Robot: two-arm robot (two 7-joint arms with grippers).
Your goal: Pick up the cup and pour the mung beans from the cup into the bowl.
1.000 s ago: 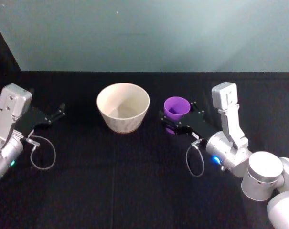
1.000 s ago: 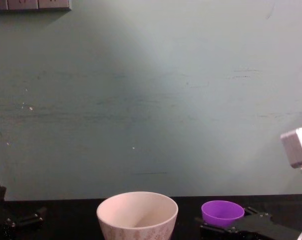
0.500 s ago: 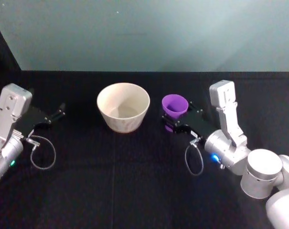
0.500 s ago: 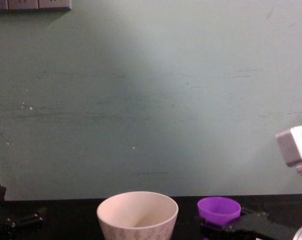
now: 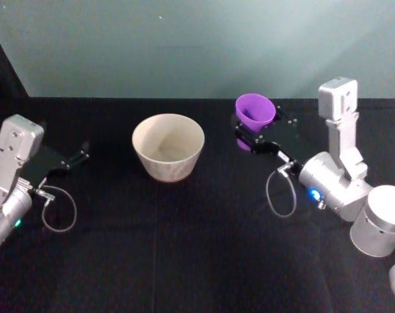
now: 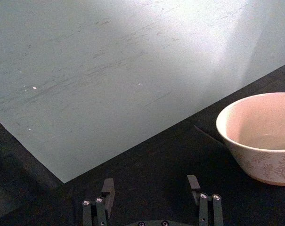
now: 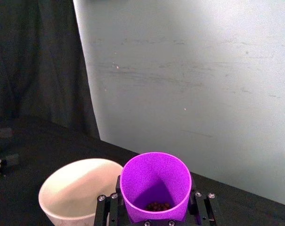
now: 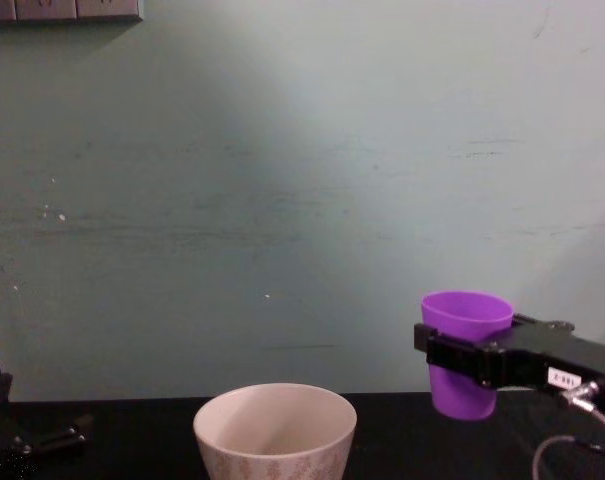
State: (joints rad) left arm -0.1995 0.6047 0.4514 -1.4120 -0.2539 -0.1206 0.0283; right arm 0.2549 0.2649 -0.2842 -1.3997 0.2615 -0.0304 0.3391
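My right gripper point(image 5: 254, 132) is shut on the purple cup point(image 5: 254, 110), which hangs upright above the table to the right of the bowl point(image 5: 168, 146). From the side, the cup point(image 8: 466, 352) is held higher than the rim of the cream bowl point(image 8: 275, 430), and the right gripper point(image 8: 454, 358) clasps its middle. A few dark mung beans point(image 7: 156, 205) lie at the bottom of the cup point(image 7: 155, 186), with the bowl point(image 7: 76, 190) below and beside it. My left gripper point(image 5: 79, 154) rests open at the table's left, far from both, and its fingers point(image 6: 108, 189) stand apart with the bowl point(image 6: 259, 136) beyond them.
The table point(image 5: 184, 248) is covered in black cloth and backed by a pale green wall point(image 8: 302, 200). A loose cable loop hangs from each wrist point(image 5: 59, 212).
My right gripper has lifted the cup off the table and carried it up and slightly back to the right. The left arm and the bowl have not moved.
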